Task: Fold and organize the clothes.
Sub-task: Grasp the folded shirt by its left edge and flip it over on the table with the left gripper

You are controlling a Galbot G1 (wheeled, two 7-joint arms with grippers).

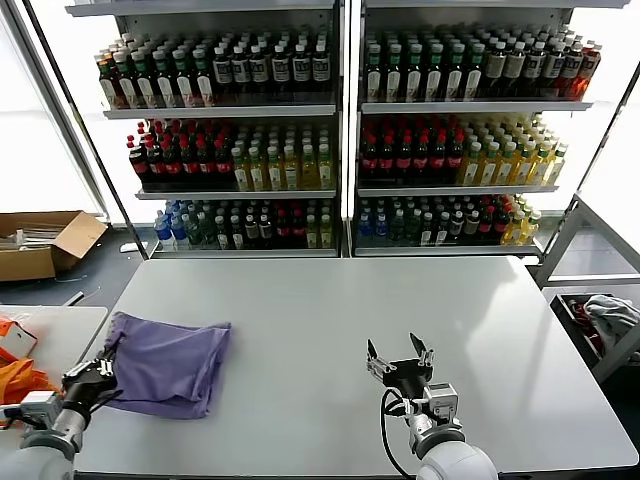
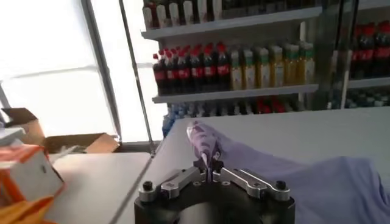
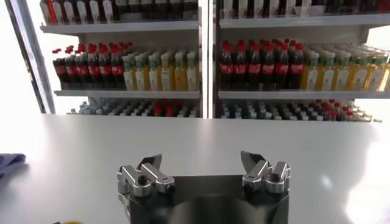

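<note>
A lavender T-shirt lies partly folded on the left part of the grey table. My left gripper sits at the shirt's near left edge, shut on a pinched fold of the fabric. In the left wrist view that fold rises from between the closed fingertips of the left gripper, and the rest of the shirt spreads beyond. My right gripper hovers low over bare table at the front centre-right, open and holding nothing; the right wrist view shows the right gripper with fingers wide apart.
An orange fabric item lies on a side table at the left. Drink shelves stand behind the table. A cardboard box sits on the floor far left. A cart with cloth is at the right.
</note>
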